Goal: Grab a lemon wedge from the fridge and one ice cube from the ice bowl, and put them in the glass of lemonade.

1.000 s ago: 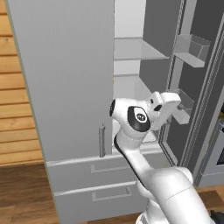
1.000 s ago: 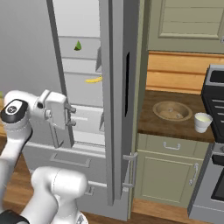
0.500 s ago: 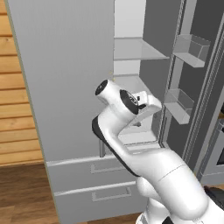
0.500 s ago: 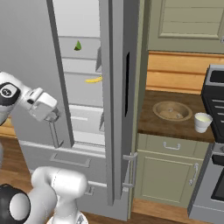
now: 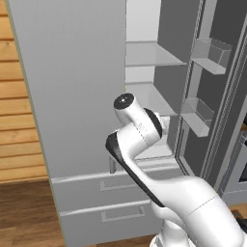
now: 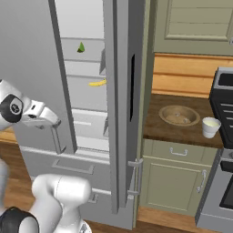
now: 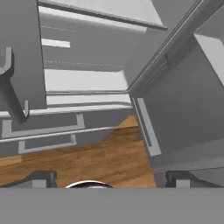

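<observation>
The fridge (image 6: pixel 36 54) stands with its right door (image 6: pixel 123 104) swung open and its left door shut. On an upper shelf inside lies a small green-yellow lemon wedge (image 6: pixel 81 47). The tan ice bowl (image 6: pixel 178 114) and the whitish glass of lemonade (image 6: pixel 210 126) sit on the dark counter to the right of the fridge. My gripper (image 6: pixel 51 122) hovers low in front of the left door's handle, well below the wedge. In the hand view my gripper (image 7: pixel 109 178) is open and empty, its fingertips (image 7: pixel 41 177) wide apart, and it looks down on the fridge's drawers (image 7: pixel 43 127).
A yellow curved thing (image 6: pixel 98 83) lies on the shelf below the wedge. The open door's bins (image 5: pixel 210 53) jut into the opening on the right. A stove (image 6: pixel 223 136) borders the counter at the far right. Below me lies wooden floor (image 7: pixel 105 157).
The arm has swung round and the hand has dropped lower, turning to face down toward the drawers and floor. The jaws have stayed wide open. Nothing in the fridge or on the counter moved.
</observation>
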